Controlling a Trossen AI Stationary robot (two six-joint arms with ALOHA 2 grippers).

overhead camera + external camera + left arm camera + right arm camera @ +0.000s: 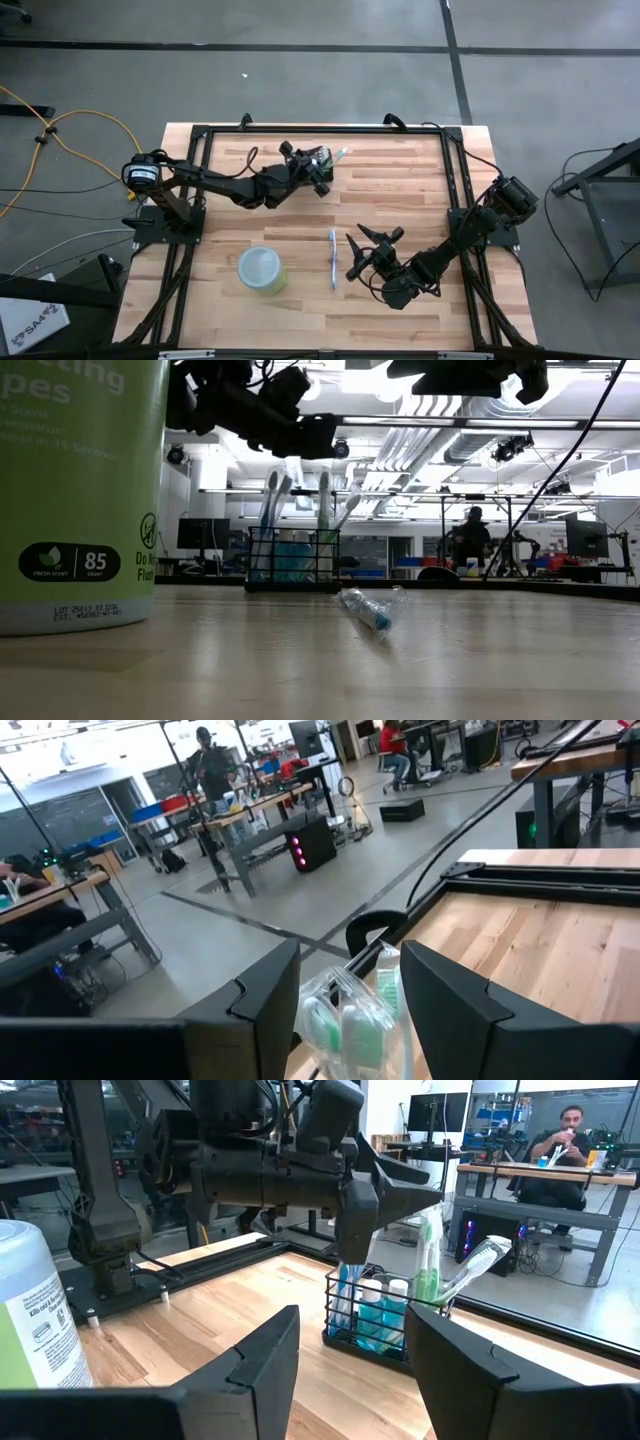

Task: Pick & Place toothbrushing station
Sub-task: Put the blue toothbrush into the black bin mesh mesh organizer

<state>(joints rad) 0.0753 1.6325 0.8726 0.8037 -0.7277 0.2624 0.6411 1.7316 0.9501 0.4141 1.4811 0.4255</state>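
Toward twelve o'clock on the table [420, 190], we are seeing the station [322, 160], a black wire-mesh holder, standing upright near the far rail with toothbrushes [272, 500] sticking up out of it. We are watching the left gripper [318, 168] hanging right above it with its fingers apart; in the left wrist view the wrapped brush heads [345, 1025] are showing between those fingers [262, 1005], and we cannot tell whether anything is touching. In the low view the holder [293, 560] is resting on the table, with the dark gripper just over the brush tips.

At about five o'clock we are finding the right gripper [372, 250] waiting, its fingers spread and holding nothing, pointing across toward the holder [385, 1315]. Just beside it, toward nine o'clock, a wrapped toothbrush [332, 257] is lying flat on the wood. Farther toward seven o'clock, a green wipes tub [262, 270] with a pale lid is standing upright, well apart from the holder.
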